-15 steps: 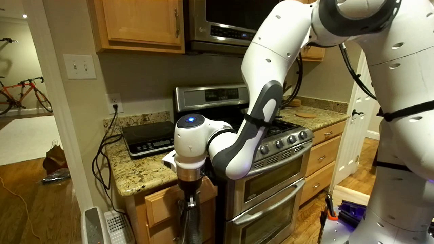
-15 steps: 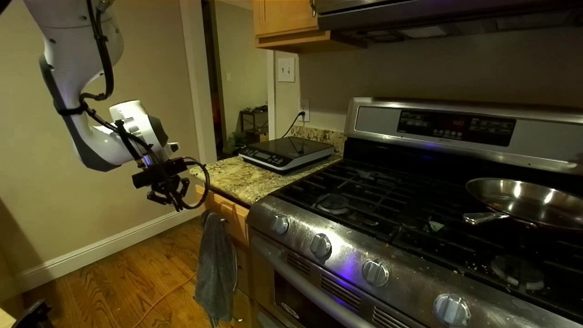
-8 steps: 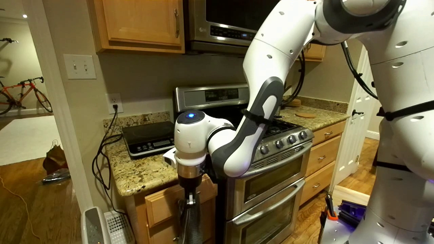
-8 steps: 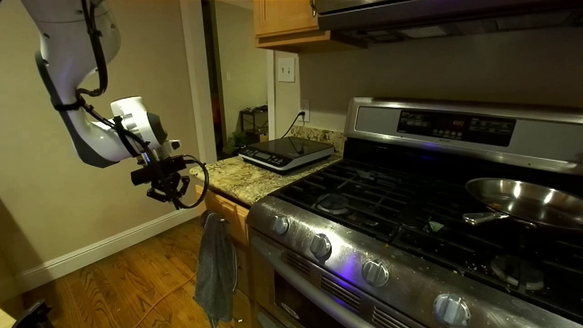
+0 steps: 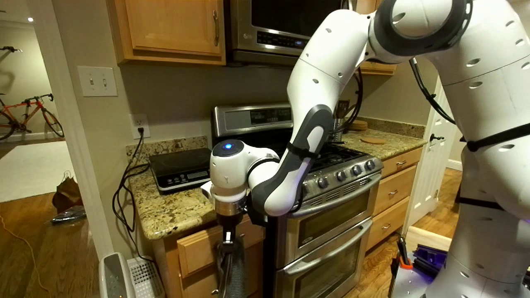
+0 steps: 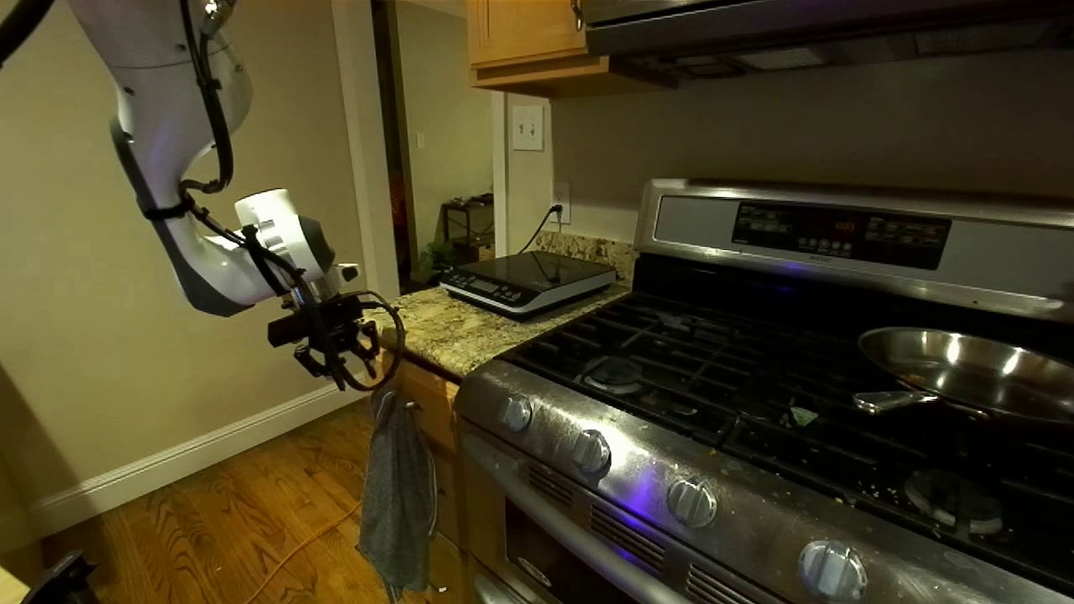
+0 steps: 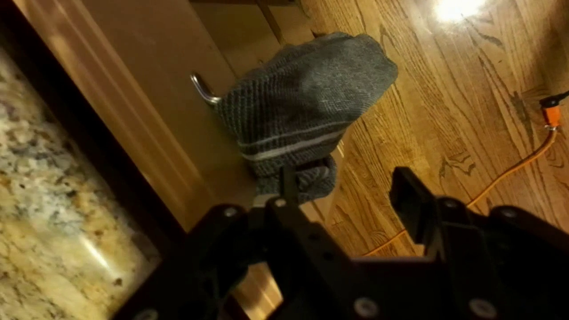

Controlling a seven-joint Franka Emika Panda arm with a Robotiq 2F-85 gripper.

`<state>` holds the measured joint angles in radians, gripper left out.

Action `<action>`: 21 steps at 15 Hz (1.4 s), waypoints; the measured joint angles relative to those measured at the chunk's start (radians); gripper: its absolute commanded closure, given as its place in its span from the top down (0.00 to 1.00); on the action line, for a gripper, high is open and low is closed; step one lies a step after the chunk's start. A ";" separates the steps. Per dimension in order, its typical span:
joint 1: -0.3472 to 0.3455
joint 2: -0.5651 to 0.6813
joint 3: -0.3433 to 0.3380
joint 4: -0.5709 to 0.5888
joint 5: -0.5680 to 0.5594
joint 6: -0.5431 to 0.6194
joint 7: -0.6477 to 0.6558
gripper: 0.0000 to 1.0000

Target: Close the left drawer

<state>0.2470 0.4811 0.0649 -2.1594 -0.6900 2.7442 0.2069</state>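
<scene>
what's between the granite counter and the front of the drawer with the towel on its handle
In the wrist view, a dark strip runs between the granite counter and the drawer front; it's too shadowed to tell what's inside.

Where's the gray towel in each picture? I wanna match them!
Wrist view: the towel is upper middle, on the drawer handle.
In an exterior view: the towel hangs low, left of middle.
In an exterior view: the towel is at the bottom, left of middle, partly hidden.
Shared landmark: the speckled counter, left in the wrist view, higher than the towel in both exterior views.
</scene>
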 measured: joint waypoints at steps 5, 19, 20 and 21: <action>0.029 0.066 -0.083 0.069 0.008 0.001 0.030 0.16; 0.212 0.119 -0.293 0.105 -0.155 0.087 0.377 0.06; 0.224 0.124 -0.308 0.109 -0.172 0.093 0.402 0.06; 0.235 0.129 -0.320 0.112 -0.188 0.098 0.424 0.07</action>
<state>0.4824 0.6098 -0.2555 -2.0477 -0.8777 2.8423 0.6308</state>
